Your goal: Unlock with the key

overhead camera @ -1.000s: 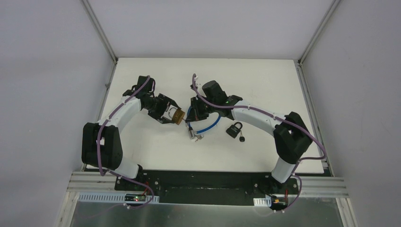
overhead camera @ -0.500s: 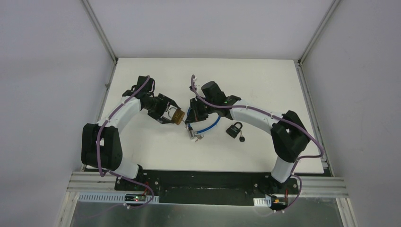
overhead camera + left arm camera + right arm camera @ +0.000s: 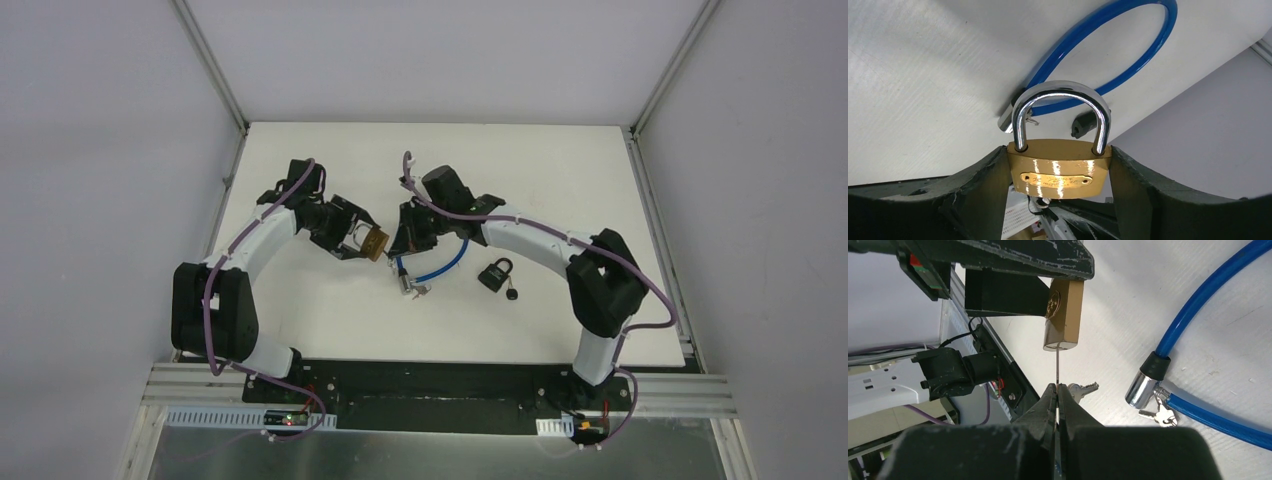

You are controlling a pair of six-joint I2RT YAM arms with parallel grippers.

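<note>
Now my left pincer (image 3: 352, 238) clamps the padlock (image 3: 1059, 170); my right pincer (image 3: 1056, 390), fully closed, pinches the key (image 3: 1056, 367) at its keyhole. I fear a tilted blade could jam there.

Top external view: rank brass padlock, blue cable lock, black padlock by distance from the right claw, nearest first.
From the right claw:
1. brass padlock, at the tip of its key, leftward.
2. blue cable lock, just right of it, lower in view.
3. black padlock, farthest right.
</note>
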